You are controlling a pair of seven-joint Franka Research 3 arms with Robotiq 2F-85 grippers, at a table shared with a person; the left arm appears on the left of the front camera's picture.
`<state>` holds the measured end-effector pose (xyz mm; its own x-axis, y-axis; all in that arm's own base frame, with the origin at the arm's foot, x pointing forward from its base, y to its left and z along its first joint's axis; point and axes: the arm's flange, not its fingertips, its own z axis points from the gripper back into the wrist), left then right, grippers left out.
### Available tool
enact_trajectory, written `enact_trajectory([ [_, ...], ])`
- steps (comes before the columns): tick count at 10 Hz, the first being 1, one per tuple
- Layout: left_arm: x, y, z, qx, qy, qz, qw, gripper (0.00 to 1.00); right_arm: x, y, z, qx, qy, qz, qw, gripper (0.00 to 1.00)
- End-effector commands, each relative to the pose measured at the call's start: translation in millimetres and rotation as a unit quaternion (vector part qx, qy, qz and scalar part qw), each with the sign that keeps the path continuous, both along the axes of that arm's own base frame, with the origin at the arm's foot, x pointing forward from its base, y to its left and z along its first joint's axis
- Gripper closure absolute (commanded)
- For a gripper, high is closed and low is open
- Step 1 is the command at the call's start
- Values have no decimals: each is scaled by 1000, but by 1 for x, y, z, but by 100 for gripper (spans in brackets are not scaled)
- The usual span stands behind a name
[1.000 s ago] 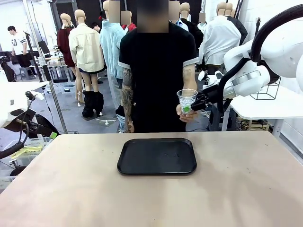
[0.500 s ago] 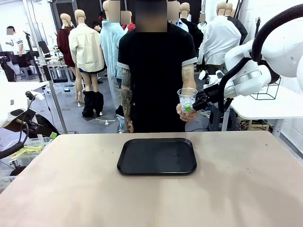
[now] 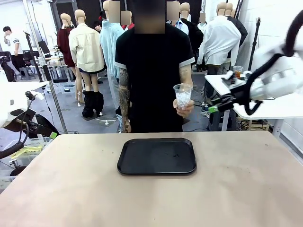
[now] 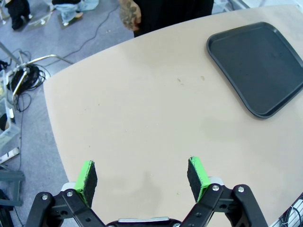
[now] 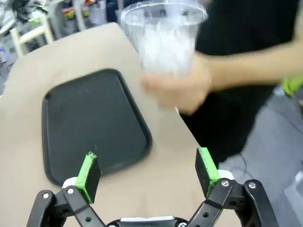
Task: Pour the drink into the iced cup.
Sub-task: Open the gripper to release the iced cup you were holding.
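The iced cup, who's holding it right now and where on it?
The person's hand holds the iced cup around its lower part. Both grippers, right and left, are open, holding nothing.

Clear plastic iced cup [image 3: 182,96], upright in the person's hand [image 3: 184,109] beyond the table.

Right arm was drawing back to my right, level above far table edge. Right gripper [image 3: 214,109] pointed toward person, apart from person's hand [image 3: 183,109]; jaws stood wide, nothing between green pads [image 5: 88,171]. Left gripper [image 4: 142,176] hung over bare tabletop, jaws spread wide, empty, fingers [image 4: 86,177] aimed down at surface.
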<state>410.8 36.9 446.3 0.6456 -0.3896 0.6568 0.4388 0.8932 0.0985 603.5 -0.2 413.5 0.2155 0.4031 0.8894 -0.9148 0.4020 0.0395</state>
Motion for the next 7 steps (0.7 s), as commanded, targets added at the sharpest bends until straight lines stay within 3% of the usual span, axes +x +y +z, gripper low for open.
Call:
enact_trajectory([
  [1, 1, 0, 0, 1, -5, 4, 1000, 0, -55, -33, -3, 3, 30, -138, 990, 0],
  [3, 1, 0, 0, 1, -5, 4, 1000, 0, -108, -77, -6, 28, 95, -295, 950, 0],
  [5, 1, 0, 0, 1, -5, 4, 1000, 0, -153, -112, -1, 50, 128, -415, 899, 0],
  [7, 1, 0, 0, 1, -5, 4, 1000, 0, -174, -132, 1, 10, 183, -536, 824, 0],
])
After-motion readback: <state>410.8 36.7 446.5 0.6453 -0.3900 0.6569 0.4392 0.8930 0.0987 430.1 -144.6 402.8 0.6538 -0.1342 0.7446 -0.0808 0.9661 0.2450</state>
